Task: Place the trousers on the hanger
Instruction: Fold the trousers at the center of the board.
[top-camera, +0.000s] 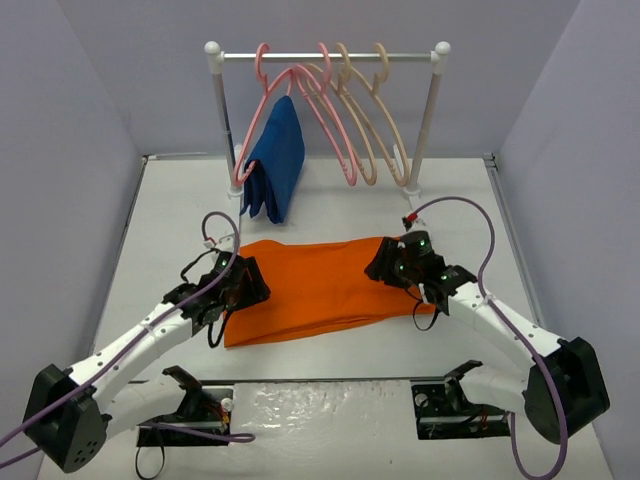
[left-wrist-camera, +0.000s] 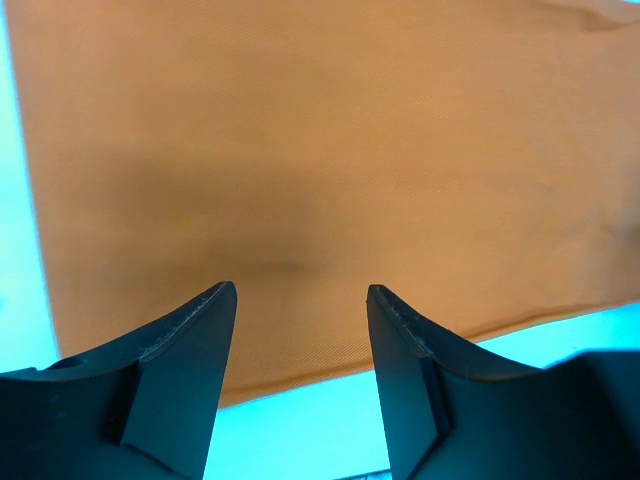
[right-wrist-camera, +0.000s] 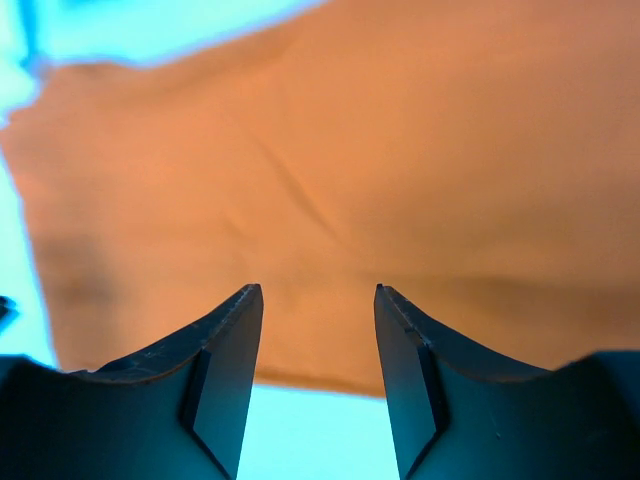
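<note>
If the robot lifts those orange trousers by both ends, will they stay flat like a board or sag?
Probably sag: the trousers lie flat as thin folded cloth with soft creases, so the middle should droop. They are likely light for their size. The weave looks matte, so probably not slippery.

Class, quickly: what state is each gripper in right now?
Left gripper: open, holding nothing, over the trousers.
Right gripper: open, holding nothing.

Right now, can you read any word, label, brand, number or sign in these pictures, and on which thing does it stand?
None: no text can be read in any view.
The trousers are plain orange cloth; the dark blue garment and the cream hanger show no label or print.
</note>
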